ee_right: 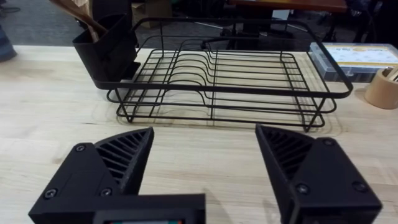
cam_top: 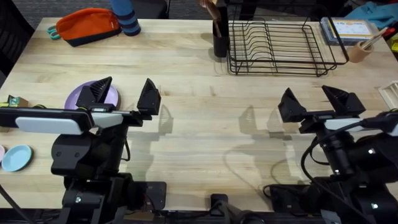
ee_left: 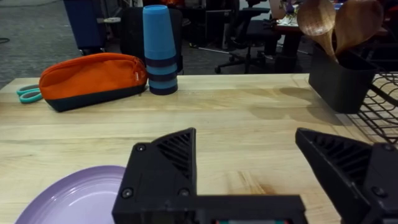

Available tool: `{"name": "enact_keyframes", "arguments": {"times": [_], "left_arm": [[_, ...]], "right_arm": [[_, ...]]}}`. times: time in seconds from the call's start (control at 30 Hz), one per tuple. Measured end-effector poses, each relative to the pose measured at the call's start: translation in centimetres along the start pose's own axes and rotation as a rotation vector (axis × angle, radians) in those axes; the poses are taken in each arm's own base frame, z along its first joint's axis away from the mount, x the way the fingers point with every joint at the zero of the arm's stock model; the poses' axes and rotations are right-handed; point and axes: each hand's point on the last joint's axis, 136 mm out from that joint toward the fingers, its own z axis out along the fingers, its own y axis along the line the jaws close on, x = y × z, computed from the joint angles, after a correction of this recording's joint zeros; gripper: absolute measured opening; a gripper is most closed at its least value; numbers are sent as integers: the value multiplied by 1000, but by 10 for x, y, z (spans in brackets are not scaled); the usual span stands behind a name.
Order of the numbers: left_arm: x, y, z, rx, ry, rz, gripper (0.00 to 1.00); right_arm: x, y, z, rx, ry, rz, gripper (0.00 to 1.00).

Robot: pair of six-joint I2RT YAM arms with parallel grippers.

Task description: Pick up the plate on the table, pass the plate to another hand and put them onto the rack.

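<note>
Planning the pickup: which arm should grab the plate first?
Left. The left hand is open, above and to the right of the plate. The right hand, also open, faces the rack, well placed to receive.

The round glossy lavender plate is partly covered in the overhead view by a black finger of the wide-open left gripper; in the left wrist view the plate is cut off by the edge. The black wire rack is cropped there too.
</note>
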Motion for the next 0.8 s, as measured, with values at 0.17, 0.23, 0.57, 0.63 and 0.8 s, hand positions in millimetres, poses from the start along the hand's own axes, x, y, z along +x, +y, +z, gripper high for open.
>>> {"name": "enact_keyframes", "arguments": {"times": [0.17,0.23,0.57,0.63,0.8], "left_arm": [[1,0,0,0,2,0,993],[1,0,0,0,2,0,993],[1,0,0,2,2,-7,994],[1,-2,0,10,5,-10,994],[11,-4,-5,21,95,-17,993]], "right_arm": [[2,-1,0,4,11,0,998],[2,-1,0,4,11,0,998],[2,-1,0,4,10,0,998],[3,-1,0,4,13,1,998],[9,-1,-8,8,102,4,998]]}}
